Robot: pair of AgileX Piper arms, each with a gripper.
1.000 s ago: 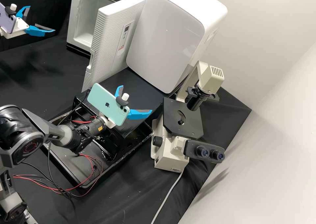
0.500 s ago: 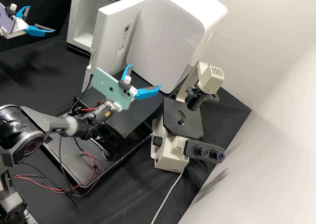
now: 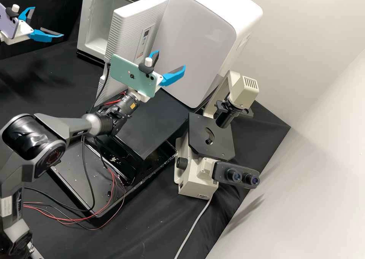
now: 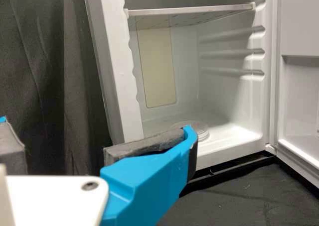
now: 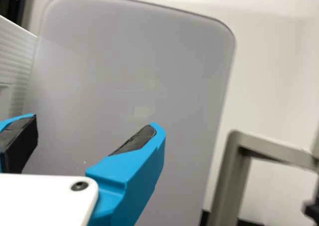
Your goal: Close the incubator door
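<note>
Right tool (image 3: 170,59) raised — incubator door (image 3: 124,34) partly hidden, incubator (image 3: 84,34) cropped

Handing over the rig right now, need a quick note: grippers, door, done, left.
Left gripper: open, empty, off the incubator's open front.
Right gripper: open, empty, between the door's outer side and the white cabinet.
Door: wide open; round clear dish on the incubator floor.
Done: no closure yet.
Left: swing door shut, check it seats.
</note>
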